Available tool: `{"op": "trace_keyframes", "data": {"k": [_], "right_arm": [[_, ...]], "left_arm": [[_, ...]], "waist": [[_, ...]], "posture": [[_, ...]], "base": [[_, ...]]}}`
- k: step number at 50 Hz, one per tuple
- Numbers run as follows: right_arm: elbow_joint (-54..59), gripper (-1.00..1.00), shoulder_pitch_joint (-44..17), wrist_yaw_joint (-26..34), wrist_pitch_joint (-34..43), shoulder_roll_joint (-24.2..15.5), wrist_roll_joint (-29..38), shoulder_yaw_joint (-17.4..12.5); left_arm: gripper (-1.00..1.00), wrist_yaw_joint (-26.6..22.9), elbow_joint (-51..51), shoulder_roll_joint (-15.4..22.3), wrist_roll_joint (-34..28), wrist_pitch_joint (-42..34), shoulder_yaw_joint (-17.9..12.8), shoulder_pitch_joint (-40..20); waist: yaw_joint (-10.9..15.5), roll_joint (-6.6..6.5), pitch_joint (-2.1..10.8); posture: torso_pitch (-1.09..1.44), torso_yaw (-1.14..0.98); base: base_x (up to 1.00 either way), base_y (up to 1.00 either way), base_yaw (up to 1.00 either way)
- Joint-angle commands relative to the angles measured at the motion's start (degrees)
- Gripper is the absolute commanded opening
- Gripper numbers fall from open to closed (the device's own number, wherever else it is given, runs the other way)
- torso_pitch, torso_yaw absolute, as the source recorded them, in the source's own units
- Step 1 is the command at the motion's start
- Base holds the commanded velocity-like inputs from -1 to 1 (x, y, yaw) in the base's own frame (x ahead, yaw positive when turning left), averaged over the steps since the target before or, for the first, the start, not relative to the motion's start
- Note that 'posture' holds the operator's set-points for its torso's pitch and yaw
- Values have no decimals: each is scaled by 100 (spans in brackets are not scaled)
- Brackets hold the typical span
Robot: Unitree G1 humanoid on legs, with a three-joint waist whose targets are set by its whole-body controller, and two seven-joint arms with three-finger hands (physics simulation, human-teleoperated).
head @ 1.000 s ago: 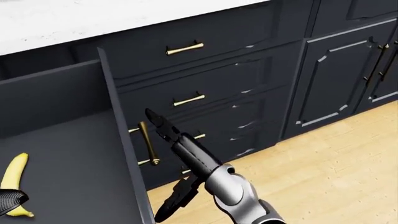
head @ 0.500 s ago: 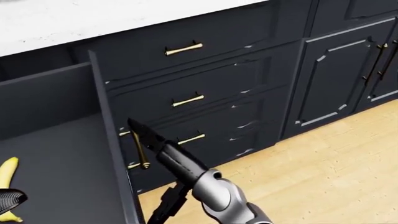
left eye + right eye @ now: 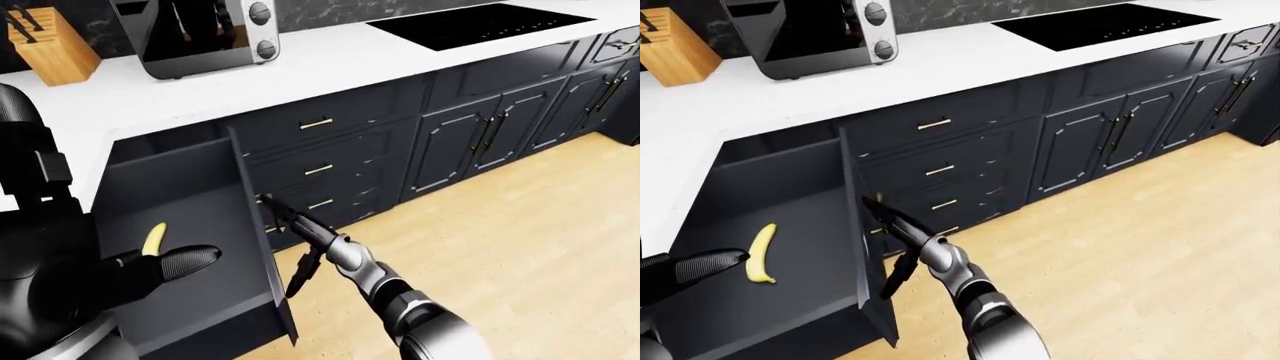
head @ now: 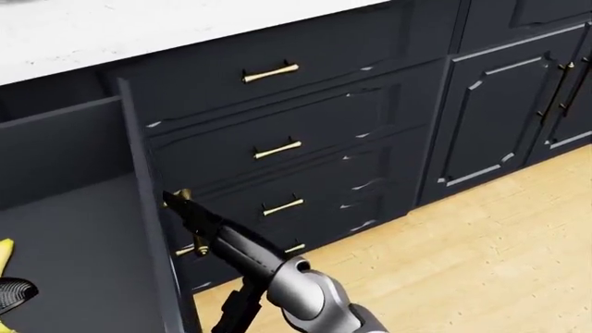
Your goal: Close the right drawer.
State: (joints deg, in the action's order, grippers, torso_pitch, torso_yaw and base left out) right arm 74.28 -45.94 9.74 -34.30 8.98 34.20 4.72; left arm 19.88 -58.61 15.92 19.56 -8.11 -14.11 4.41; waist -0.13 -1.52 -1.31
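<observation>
Worktop (image 3: 970, 56): white, carries a cooktop (image 3: 1105, 24) at its right end, a microwave (image 3: 805, 34) and a knife block (image 3: 670, 52) toward its left end. Drawer (image 3: 790, 247): pulled out under the worktop's left part, front panel edge-on. Right hand (image 4: 189, 211): fingers extended and spread, tips against the drawer front beside its brass handle (image 4: 185, 222), gripping nothing. Left hand (image 3: 170, 264): over the drawer's near edge; finger spread cannot be told. Banana (image 3: 762, 253): on the drawer floor, near its left side.
</observation>
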Motion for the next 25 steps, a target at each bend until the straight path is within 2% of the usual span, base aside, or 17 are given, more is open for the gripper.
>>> {"op": "trace_keyframes", "data": {"k": [1, 13, 25], "right_arm": [[-130, 100, -124, 168, -232, 154, 21, 73], [-36, 100, -209, 245, -268, 226, 115, 68], [16, 100, -177, 777, -380, 307, 57, 49]], "left_arm": [[100, -35, -138, 36, -20, 113, -63, -53], [100, -47, -138, 42, -5, 128, -86, -37], [100, -31, -138, 55, 23, 130, -114, -26]], "waist": [[24, -41, 95], [23, -47, 87], [1, -60, 87]], "posture": [[0, 0], [0, 0], [0, 0]], "base": [[0, 0, 0], [0, 0, 0], [0, 0, 0]]}}
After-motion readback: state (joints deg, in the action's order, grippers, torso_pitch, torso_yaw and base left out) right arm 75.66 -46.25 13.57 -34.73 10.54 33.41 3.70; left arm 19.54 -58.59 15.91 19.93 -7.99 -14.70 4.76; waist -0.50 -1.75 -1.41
